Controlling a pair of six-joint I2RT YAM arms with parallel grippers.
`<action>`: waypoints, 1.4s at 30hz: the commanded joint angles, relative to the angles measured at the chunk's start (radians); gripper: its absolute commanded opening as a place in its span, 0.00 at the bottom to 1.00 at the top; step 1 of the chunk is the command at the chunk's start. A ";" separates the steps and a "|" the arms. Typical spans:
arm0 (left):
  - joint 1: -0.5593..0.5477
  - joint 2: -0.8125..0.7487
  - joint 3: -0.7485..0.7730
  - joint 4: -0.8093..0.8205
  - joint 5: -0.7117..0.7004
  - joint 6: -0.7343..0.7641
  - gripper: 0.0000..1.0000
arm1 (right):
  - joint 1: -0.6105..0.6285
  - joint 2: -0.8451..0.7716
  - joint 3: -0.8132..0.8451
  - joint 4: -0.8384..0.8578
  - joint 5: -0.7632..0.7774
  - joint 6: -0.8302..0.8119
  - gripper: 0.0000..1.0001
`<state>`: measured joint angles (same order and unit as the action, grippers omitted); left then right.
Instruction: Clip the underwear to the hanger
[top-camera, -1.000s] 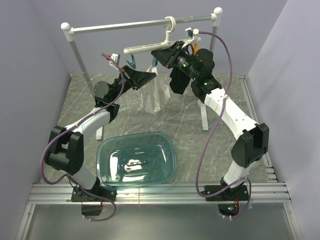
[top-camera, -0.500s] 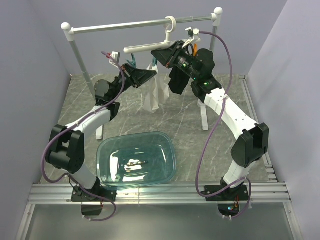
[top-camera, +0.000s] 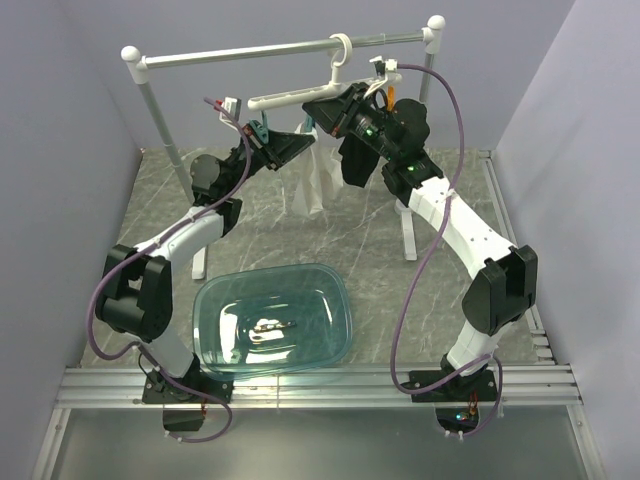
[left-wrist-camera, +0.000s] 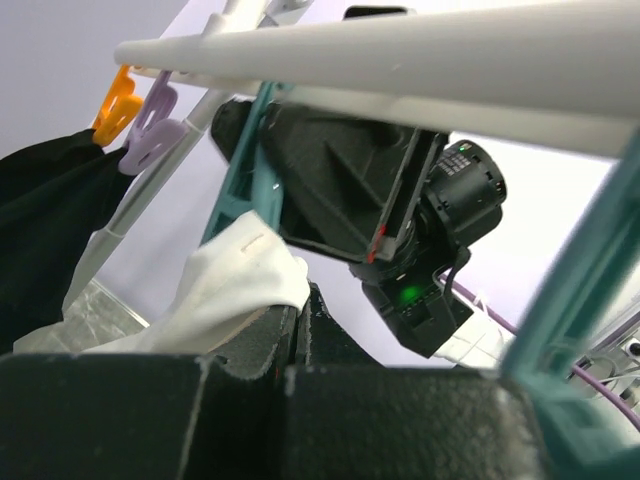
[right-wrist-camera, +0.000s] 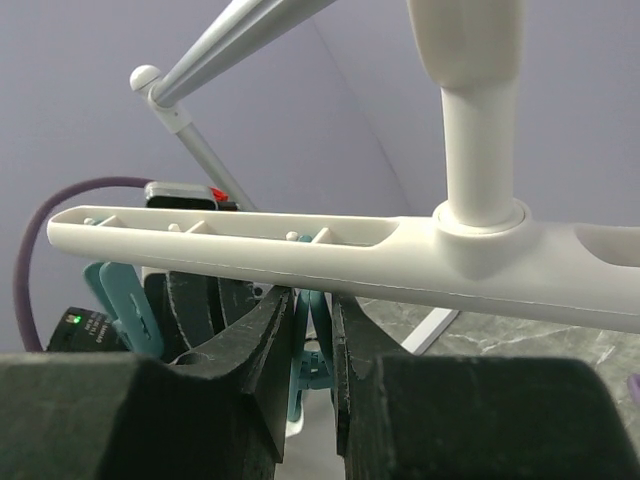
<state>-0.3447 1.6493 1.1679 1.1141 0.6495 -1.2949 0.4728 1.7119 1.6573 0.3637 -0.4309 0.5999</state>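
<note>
The hanger (top-camera: 290, 97) is a white bar hooked over the rail; its side runs across the right wrist view (right-wrist-camera: 300, 245). My right gripper (top-camera: 314, 113) (right-wrist-camera: 312, 325) sits just under the bar, shut on a teal peg (right-wrist-camera: 318, 345) that it squeezes between its fingers. My left gripper (top-camera: 303, 145) (left-wrist-camera: 300, 320) is shut on the top edge of the white underwear (top-camera: 312, 185) (left-wrist-camera: 235, 285), holding it up right beside that peg. A second teal peg (top-camera: 259, 130) hangs to the left. Purple (left-wrist-camera: 150, 135) and orange (left-wrist-camera: 120, 100) pegs hang farther along the bar.
A black garment (top-camera: 355, 160) (left-wrist-camera: 40, 220) hangs from the bar's right half. The grey rail (top-camera: 280, 50) stands on white posts (top-camera: 407, 225) at the back. A translucent teal basin (top-camera: 272, 318) sits on the marble table between the arm bases.
My left gripper has risen and moved right with the underwear, closer to the peg under the bar. The right gripper has stayed on the teal peg.
</note>
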 joint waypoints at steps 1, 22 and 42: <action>-0.004 0.000 0.049 0.073 0.004 -0.010 0.00 | -0.011 0.000 -0.011 0.058 0.000 -0.029 0.00; -0.002 0.017 0.049 0.076 0.010 -0.009 0.00 | -0.010 0.000 0.006 0.063 -0.006 -0.022 0.55; 0.032 -0.057 -0.082 -0.111 -0.028 0.147 0.37 | -0.016 -0.029 -0.010 0.038 0.007 -0.049 0.69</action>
<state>-0.3244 1.6600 1.1034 1.0348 0.6437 -1.2205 0.4683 1.7119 1.6489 0.3794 -0.4351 0.5732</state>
